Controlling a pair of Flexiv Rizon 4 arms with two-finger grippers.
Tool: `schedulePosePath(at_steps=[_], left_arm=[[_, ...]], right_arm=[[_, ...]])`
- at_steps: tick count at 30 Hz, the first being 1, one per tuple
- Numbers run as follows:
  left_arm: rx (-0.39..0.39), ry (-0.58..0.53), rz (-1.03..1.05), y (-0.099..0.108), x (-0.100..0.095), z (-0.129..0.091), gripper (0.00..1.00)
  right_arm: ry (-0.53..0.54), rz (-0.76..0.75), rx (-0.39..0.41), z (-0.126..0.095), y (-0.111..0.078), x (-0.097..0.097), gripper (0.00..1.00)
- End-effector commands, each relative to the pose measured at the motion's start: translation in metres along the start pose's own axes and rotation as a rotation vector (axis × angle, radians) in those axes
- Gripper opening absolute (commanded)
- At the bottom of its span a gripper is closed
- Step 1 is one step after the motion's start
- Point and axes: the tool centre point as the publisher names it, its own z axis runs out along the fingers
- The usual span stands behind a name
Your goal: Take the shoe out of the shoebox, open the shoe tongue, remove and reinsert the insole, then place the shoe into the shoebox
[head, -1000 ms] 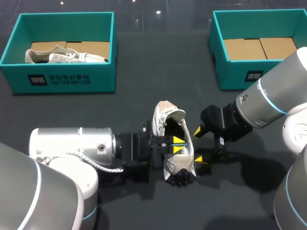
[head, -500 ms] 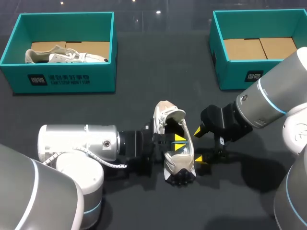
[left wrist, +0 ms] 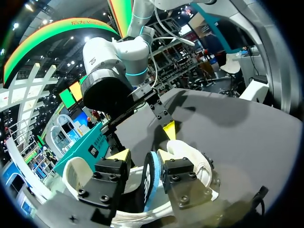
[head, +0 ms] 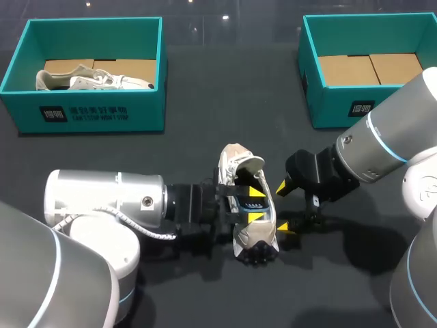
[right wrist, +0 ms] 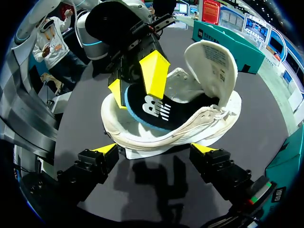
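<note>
Left tool point(head: 255, 205) has released insole point(right wrist: 152, 111) in shoe point(head: 235, 167); shoebox point(head: 92, 113) holds another shoe point(head: 95, 80).

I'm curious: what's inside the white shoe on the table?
A black insole with a blue edge, released by the left gripper. The floor of the shoe beneath it is hidden.

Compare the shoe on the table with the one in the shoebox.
The table shoe stands in the open; the boxed shoe lies in the left shoebox. The table shoe's tongue stands open and the left gripper has released its insole; the boxed shoe is untouched. Both are pale sneakers.
</note>
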Motion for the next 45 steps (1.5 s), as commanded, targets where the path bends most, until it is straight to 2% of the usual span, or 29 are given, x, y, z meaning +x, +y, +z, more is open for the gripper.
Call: schedulePosePath(at_steps=[1,3,5,14,20,24,28,38,45], left_arm=[[-0.032,0.025,-0.012,-0.004,0.0,-0.006,0.32],[-0.043,0.028,-0.017,-0.002,0.001,-0.005,0.23],[-0.054,0.036,-0.02,0.002,0.002,-0.001,0.0],[-0.087,0.071,-0.056,0.024,0.002,0.012,0.0],[-0.063,0.093,-0.06,0.014,0.003,0.005,0.0],[-0.065,0.11,-0.046,0.008,0.002,-0.006,0.17],[-0.073,0.126,-0.044,0.002,0.001,-0.013,0.27],[-0.095,0.193,-0.047,-0.009,0.001,-0.026,0.35],[-0.115,0.267,-0.034,-0.013,0.0,-0.037,0.35]], right_arm=[[-0.003,0.0,0.0,0.001,0.0,0.001,1.0],[-0.003,0.0,0.0,0.001,0.0,0.001,1.0],[-0.003,0.0,0.0,0.001,0.0,0.001,1.0],[-0.003,0.0,0.0,0.001,0.0,0.001,1.0],[-0.003,0.0,0.0,0.001,0.0,0.001,1.0],[-0.003,0.0,0.0,0.001,0.0,0.001,1.0],[-0.003,0.0,0.0,0.001,0.0,0.001,1.0],[-0.003,0.0,0.0,0.001,0.0,0.001,1.0],[-0.022,0.022,0.007,-0.034,-0.018,0.002,1.0]])
